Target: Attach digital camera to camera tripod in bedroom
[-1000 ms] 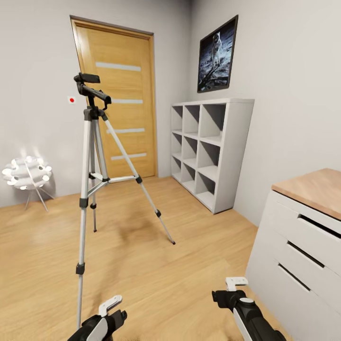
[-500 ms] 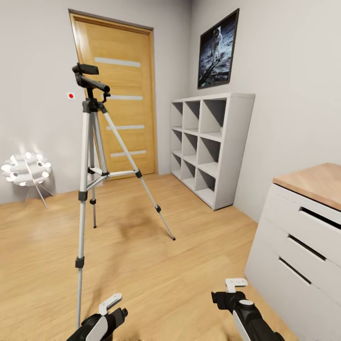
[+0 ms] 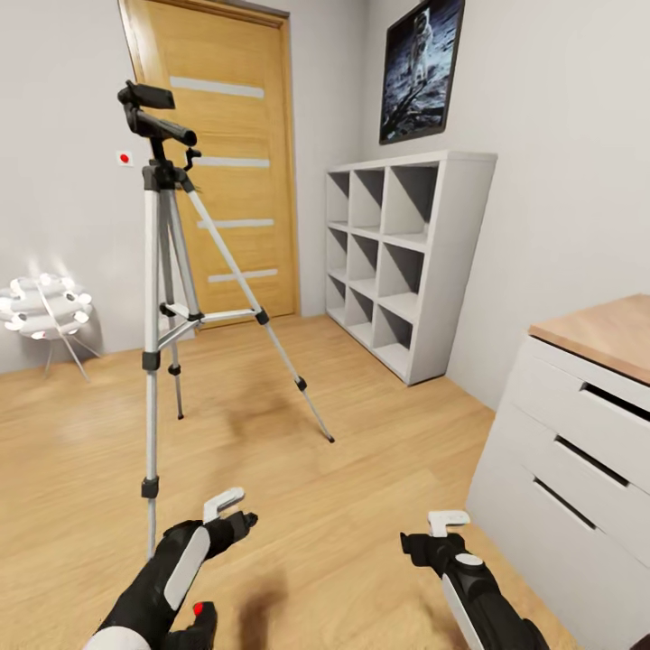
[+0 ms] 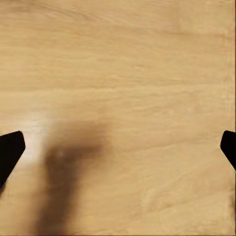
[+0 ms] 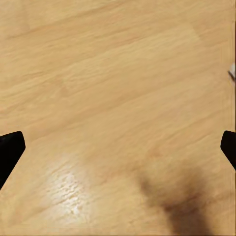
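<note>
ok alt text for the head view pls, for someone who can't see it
A camera tripod with silver legs stands on a light wood floor before a wooden door in a grey-walled bedroom. A white cube shelf and astronaut poster sit to the right; the left end effector and right end effector hang empty in front.

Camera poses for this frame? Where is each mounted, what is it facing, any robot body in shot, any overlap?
Head: on the head, facing forward-down at the camera tripod, door, cube shelf; both arms show.
Left wrist: near the left pincer, facing the wood floor; black fingertips at the edges.
Right wrist: near the right pincer, same.
Shared: all see the floor.
</note>
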Tool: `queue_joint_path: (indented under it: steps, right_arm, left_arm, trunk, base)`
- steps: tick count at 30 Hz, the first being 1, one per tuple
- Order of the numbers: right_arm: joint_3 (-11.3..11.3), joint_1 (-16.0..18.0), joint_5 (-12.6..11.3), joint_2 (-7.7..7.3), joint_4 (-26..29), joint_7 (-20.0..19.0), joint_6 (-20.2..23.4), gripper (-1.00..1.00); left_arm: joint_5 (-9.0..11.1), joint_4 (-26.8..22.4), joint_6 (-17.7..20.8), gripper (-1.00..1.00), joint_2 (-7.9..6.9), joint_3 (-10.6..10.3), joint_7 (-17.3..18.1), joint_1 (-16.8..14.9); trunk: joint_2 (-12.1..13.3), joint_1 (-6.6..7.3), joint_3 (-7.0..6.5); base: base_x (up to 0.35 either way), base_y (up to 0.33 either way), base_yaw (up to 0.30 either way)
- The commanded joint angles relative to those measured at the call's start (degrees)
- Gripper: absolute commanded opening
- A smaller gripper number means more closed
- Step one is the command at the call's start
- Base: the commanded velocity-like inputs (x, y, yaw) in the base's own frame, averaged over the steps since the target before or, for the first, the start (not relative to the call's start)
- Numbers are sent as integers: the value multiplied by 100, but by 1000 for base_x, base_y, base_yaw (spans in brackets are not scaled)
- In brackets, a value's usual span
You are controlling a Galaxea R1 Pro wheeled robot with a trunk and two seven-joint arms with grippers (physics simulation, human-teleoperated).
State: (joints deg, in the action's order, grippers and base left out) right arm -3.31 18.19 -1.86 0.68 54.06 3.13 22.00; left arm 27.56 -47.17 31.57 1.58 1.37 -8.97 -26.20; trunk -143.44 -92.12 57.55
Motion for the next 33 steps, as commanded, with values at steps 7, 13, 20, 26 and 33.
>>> queue_joint_path:
  steps: [7,13,20,26,33]
  right_arm:
    - [5,1,-73,2,727,39,171,100]
    - [-6,1,-87,0,826,48,195,100]
    - [3,1,-83,1,810,46,160,100]
    - [5,1,-65,-1,800,37,151,100]
    - [-2,1,-44,-6,799,30,176,100]
  left_arm:
    - [-433,-1983,1748,100,-18,-93,-29,1]
    - [-725,-2043,2124,100,-21,-155,-72,1]
    - [-1531,-1804,2210,100,-9,-206,-255,1]
    - [-1630,-1482,2140,100,-13,-193,-291,1]
    - [-1606,-1416,1629,100,11,-181,-275,1]
  trunk:
    - [-13,-17,163]
    - [-21,-32,296]
    - [-30,-50,451]
    - [-38,-66,584]
    - [-47,-84,739]
  base:
    - [0,0,0]
    - [0,0,0]
    - [0,0,0]
    - [0,0,0]
    - [0,0,0]
